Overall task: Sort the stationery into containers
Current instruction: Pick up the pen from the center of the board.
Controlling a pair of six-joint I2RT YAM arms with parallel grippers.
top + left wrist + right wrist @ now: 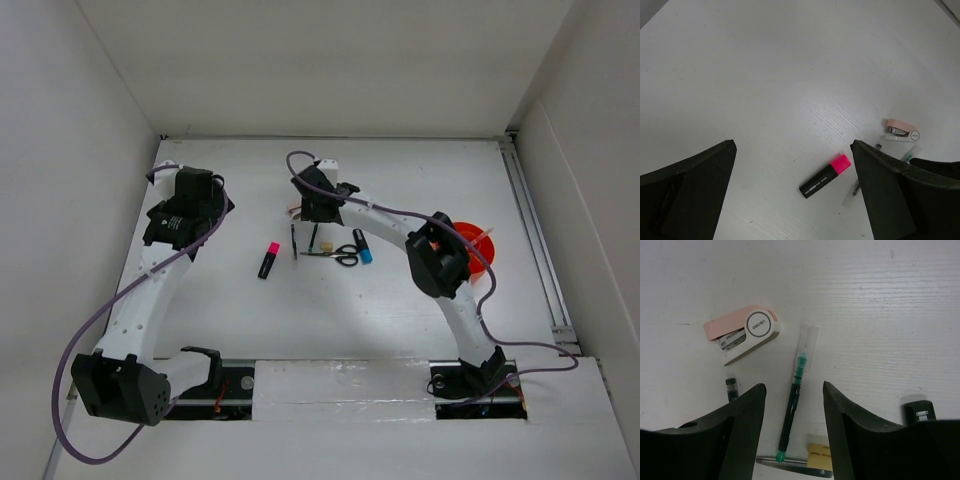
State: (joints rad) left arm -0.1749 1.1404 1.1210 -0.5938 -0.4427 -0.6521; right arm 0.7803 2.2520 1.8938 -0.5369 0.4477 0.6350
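The round orange plastic cup stands at the right of the white table. Its left part is hidden behind the right arm, so its inside cannot be made out.

In the right wrist view a thin dark green pen with a clear cap lies between the spread fingers of the right pincer, which is open and grips nothing. Whether the fingers touch the table cannot be told. The pen's long axis runs almost straight away from the camera, with the clear cap at the far end. A second dark pen shows only its tip beside one finger.

A steel scissors blade and a small tan eraser lie near the bottom edge. A pink-and-white stapler lies just beyond the fingertips.

The left pincer is wide open over bare table. The black marker with pink cap lies on the table, cap pointing up and right in that view.
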